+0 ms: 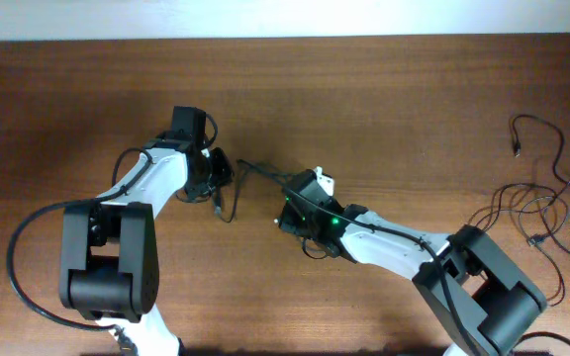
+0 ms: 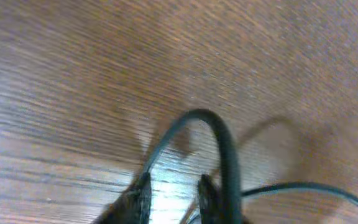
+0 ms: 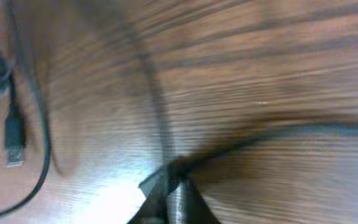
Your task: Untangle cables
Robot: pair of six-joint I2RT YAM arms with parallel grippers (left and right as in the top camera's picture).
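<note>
A thin black cable [image 1: 261,172] runs across the table between my two grippers. My right gripper [image 1: 298,201] is shut on this cable; in the right wrist view the fingertips [image 3: 169,180] meet on the cable [image 3: 272,134], which leads off right and up. My left gripper [image 1: 216,180] sits at the cable's other end. In the left wrist view its fingertips [image 2: 174,191] stand slightly apart with bare table between them, and a cable loop [image 2: 219,134] arches over them and passes outside the right finger. A plug end [image 1: 218,205] lies just below the left gripper.
A loose bunch of other thin black cables [image 1: 542,203] lies at the far right of the table. A USB plug [image 3: 14,140] and a curved strand [image 3: 42,168] lie left of the right gripper. The wooden table [image 1: 384,109] fills the view.
</note>
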